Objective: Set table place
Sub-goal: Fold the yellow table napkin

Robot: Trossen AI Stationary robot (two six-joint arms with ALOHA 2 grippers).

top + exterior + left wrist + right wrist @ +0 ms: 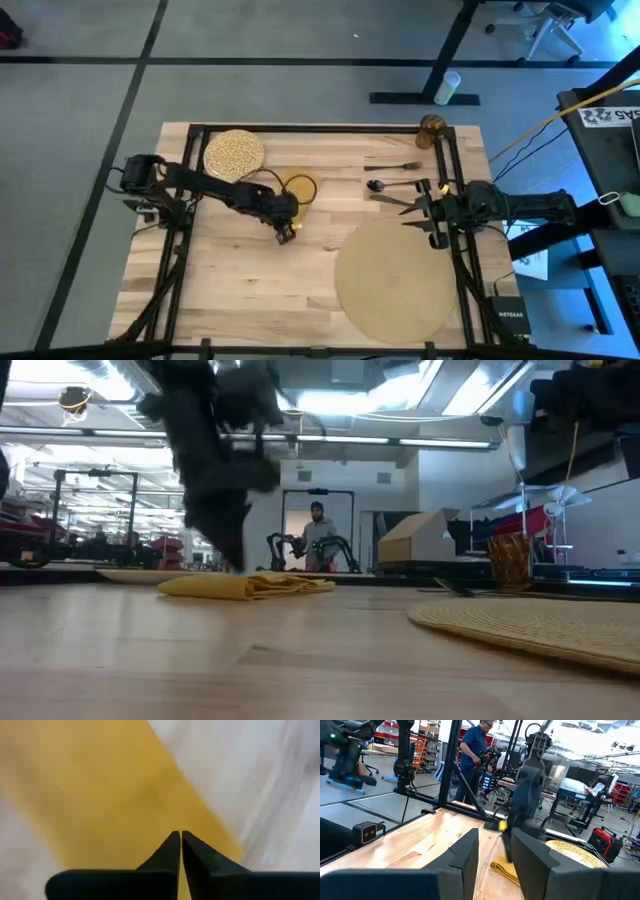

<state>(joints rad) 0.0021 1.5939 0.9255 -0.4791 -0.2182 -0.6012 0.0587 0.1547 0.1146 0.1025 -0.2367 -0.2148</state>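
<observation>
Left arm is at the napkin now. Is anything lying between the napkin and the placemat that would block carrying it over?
Nothing visible does. The left gripper is over the napkin, and only bare table lies between it and the placemat. The cutlery lies beyond the placemat's far edge.

A wooden table [250,270] carries the set, still scattered. The big tan placemat [395,280] lies flat at the near right. The speckled plate [233,153] sits far left, the yellow napkin [298,186] folded beside it. Fork [398,166], spoon [385,184] and what may be the knife [392,201] lie above the placemat; the amber glass [432,127] stands upright at the far right corner.
</observation>
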